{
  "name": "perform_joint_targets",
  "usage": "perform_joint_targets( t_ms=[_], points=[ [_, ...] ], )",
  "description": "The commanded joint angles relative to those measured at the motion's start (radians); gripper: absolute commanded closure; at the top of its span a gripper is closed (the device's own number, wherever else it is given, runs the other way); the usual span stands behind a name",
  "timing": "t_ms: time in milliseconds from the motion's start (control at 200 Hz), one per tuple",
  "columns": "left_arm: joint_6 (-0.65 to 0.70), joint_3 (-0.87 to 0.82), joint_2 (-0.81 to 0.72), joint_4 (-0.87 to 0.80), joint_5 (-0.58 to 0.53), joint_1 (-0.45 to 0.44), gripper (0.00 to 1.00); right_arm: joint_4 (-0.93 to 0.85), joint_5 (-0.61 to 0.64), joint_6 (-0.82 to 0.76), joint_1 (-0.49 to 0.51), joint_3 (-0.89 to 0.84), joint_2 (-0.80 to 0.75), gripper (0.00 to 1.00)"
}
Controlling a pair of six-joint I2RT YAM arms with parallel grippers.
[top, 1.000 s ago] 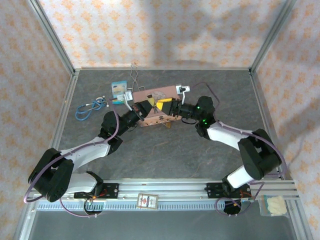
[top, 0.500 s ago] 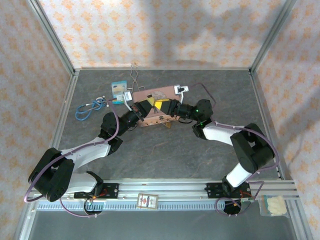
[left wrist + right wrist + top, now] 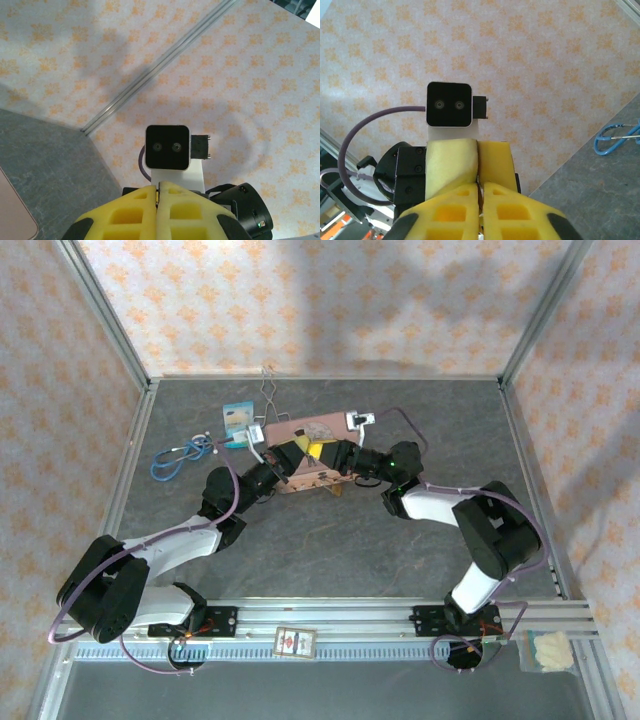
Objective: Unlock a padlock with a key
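Note:
Over the pink tin (image 3: 322,427) my two grippers meet tip to tip. The left gripper (image 3: 296,454) is shut, and a thin dark sliver (image 3: 158,196) is pinched between its yellow foam fingers (image 3: 130,215); I take it for the padlock, almost wholly hidden. The right gripper (image 3: 324,452) is shut too. A speck of pale metal, apparently the key (image 3: 479,186), sits in the narrow slit between its fingers (image 3: 452,212). In the right wrist view the left gripper's fingers (image 3: 451,160) butt against the right gripper (image 3: 480,192). The left gripper (image 3: 158,192) faces the right wrist camera.
The pink tin's corner (image 3: 12,210) lies below left. A blue coiled cord (image 3: 180,453) (image 3: 619,134), a small card packet (image 3: 238,417) and bent wire tongs (image 3: 268,390) sit at the back left. A card (image 3: 296,642) and a bag (image 3: 548,650) rest on the front rail.
The right arm's elbow has folded in towards the centre and its wrist has turned, while both grippers stay pressed together over the tin. The left arm has hardly moved.

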Motion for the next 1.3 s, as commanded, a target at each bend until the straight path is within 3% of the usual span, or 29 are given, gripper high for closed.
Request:
perform_joint_targets(
  t_ms=[0, 155, 265, 295, 335, 460, 601, 756, 901, 1091, 1296],
  points=[
    [-0.015, -0.004, 0.013, 0.072, 0.018, -0.027, 1.00, 0.061, -0.005, 0.005, 0.007, 0.029, 0.014, 1.00],
    [-0.033, -0.012, 0.018, 0.088, 0.007, -0.034, 0.99, 0.054, 0.008, -0.004, 0.006, 0.025, 0.014, 1.00],
    [-0.002, -0.025, -0.027, 0.024, -0.051, -0.034, 0.41, -0.062, 0.010, -0.072, -0.007, 0.023, -0.009, 1.00],
    [0.013, -0.027, -0.050, -0.015, -0.078, -0.034, 0.30, -0.104, 0.018, -0.100, -0.012, 0.018, -0.021, 1.00],
    [0.037, -0.031, -0.081, -0.076, -0.118, -0.034, 0.23, -0.179, 0.025, -0.151, -0.022, 0.012, -0.044, 1.00],
    [0.069, -0.041, -0.149, -0.238, -0.204, -0.034, 0.23, -0.478, 0.076, -0.351, -0.047, 0.006, -0.121, 1.00],
    [0.012, -0.087, -0.145, -0.321, -0.191, -0.044, 0.26, -0.835, 0.219, -0.559, -0.070, 0.016, -0.196, 1.00],
    [0.022, -0.118, -0.090, -0.396, -0.265, -0.149, 0.29, -1.060, 0.384, -0.660, -0.103, -0.018, -0.260, 1.00],
    [-0.017, -0.102, 0.036, -0.403, -0.314, -0.244, 0.31, -1.157, 0.505, -0.703, -0.114, -0.061, -0.313, 1.00],
    [-0.088, -0.039, 0.221, -0.384, -0.368, -0.268, 0.34, -1.181, 0.651, -0.687, -0.125, -0.132, -0.381, 1.00],
    [-0.058, 0.078, 0.364, -0.421, -0.492, -0.268, 0.34, -1.167, 0.666, -0.689, -0.141, -0.169, -0.422, 1.00]
  ],
)
